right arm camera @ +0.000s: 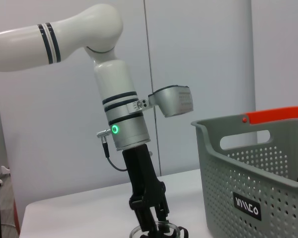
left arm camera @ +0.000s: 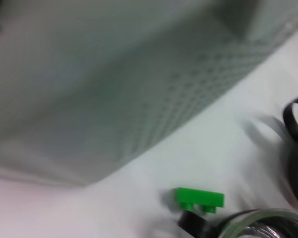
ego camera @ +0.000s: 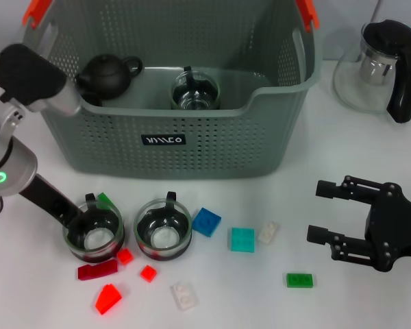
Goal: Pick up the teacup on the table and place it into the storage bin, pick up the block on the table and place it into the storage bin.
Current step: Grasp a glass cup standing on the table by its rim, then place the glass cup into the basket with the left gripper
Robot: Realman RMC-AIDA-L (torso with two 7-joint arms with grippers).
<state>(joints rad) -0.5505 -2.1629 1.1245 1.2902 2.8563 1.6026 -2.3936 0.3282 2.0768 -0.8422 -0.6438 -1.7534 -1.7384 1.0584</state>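
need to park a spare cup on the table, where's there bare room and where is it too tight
Bare table lies between the storage bin and the right gripper, and along the front edge right of the green block. It is crowded front-left: two glass teacups, the left gripper and scattered blocks.

Open table lay between the right gripper and the storage bin. Scattered blocks and two teacups crowded the front. A glass pitcher stood beside the bin's right wall.
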